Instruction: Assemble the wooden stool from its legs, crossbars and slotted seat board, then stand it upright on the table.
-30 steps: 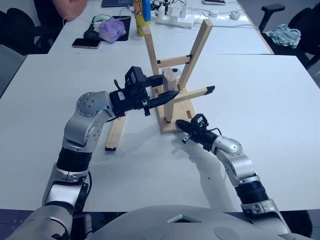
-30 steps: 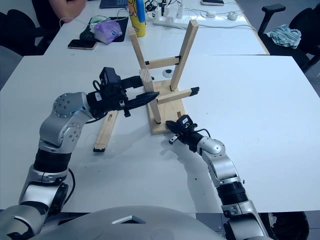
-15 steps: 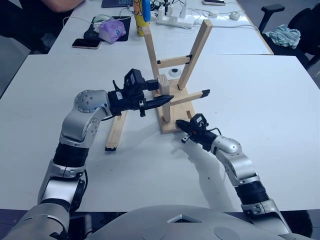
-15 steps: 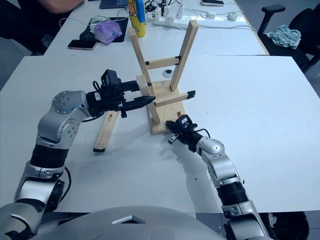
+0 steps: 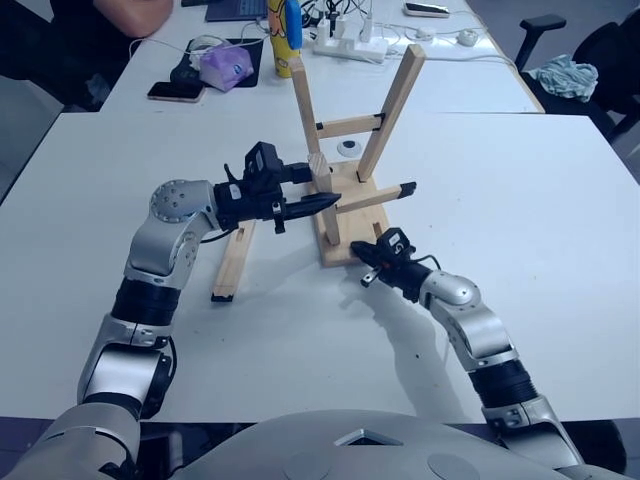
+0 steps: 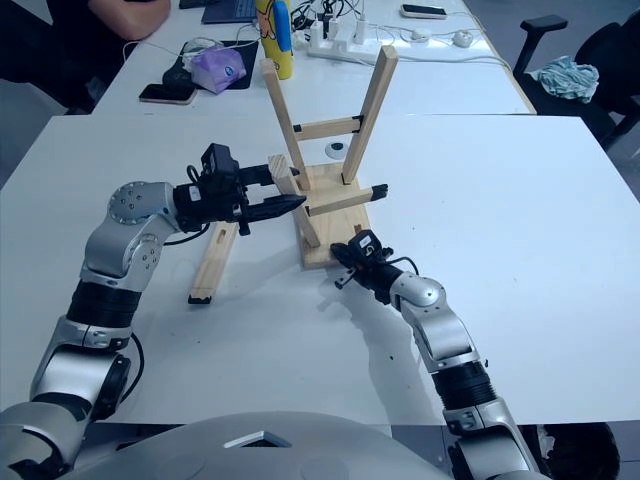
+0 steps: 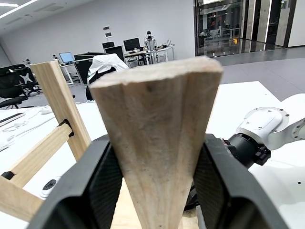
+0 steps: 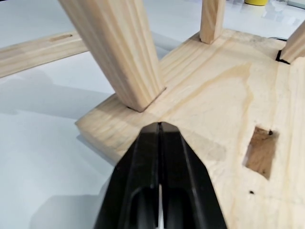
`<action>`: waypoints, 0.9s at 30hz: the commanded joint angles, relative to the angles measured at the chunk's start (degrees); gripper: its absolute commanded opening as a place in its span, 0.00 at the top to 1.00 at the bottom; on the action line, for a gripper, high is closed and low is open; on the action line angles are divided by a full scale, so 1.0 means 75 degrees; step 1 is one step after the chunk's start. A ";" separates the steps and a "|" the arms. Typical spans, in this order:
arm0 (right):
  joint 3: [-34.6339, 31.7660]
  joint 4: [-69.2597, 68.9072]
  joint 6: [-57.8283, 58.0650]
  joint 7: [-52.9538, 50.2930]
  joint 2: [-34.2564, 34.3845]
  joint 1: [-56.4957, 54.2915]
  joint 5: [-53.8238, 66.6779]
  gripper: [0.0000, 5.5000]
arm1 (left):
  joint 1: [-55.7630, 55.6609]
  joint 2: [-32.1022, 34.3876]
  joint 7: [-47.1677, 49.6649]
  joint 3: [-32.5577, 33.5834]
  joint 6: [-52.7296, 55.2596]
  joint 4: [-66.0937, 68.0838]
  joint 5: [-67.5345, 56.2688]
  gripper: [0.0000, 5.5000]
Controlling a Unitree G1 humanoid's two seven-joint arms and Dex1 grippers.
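Left end effector (image 5: 318, 203) clamps the leg (image 5: 332, 226) standing in the seat board (image 8: 214, 95); right end effector (image 8: 159, 130), closed, sits at its near edge.

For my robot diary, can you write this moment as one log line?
left fingers: shut on stool leg, standing in seat board | right fingers: shut, at board's near edge | spare leg: on table

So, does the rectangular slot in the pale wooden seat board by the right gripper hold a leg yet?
No, the slot in the seat board is open and empty.
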 commanded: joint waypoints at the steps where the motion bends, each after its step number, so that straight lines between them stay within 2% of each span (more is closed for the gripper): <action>1: 0.0375 0.0524 0.0818 -0.0010 -0.0084 0.0576 -0.0310 1.00 | 0.0275 -0.0107 0.0314 -0.0156 0.0107 0.0159 0.0461 0.63; 3: 0.0386 0.0547 0.0815 -0.0025 -0.0084 0.0559 -0.0309 1.00 | 0.0191 -0.0154 0.0508 -0.0050 -0.0001 0.0034 0.0474 0.63; 4: 0.0378 0.0561 0.0810 -0.0033 -0.0087 0.0552 -0.0310 1.00 | 0.0135 -0.0209 0.0606 0.0035 0.0007 -0.0058 0.0413 0.57; 8: 0.0343 0.0608 0.0806 -0.0083 -0.0087 0.0542 -0.0317 1.00 | 0.0019 -0.0340 0.1008 0.0459 0.0082 -0.0527 0.0203 0.46; 12: 0.0377 0.0651 0.0785 -0.0156 -0.0027 0.0611 -0.0342 1.00 | 0.0196 -0.0211 0.1234 0.0801 0.0360 -0.1219 0.0049 0.37; 14: 0.0417 0.0700 0.0755 -0.0180 0.0007 0.0639 -0.0354 1.00 | 0.0432 -0.0101 0.1379 0.0984 0.0695 -0.1816 -0.0131 0.37; 19: 0.0423 0.0843 0.0764 -0.0329 0.0195 0.0744 -0.0291 1.00 | 0.2106 0.0196 0.2125 0.1832 0.1795 -0.3653 -0.0961 0.37; 23: 0.0404 0.0800 0.0850 -0.0433 0.0388 0.0970 -0.0138 1.00 | 0.3764 0.0073 0.2713 0.2272 0.1435 -0.4046 -0.0590 0.37; 27: 0.0588 0.0473 0.0982 -0.0414 0.0558 0.1060 -0.0039 1.00 | 0.5338 -0.0138 0.3596 0.1621 0.0704 -0.3888 0.0935 0.37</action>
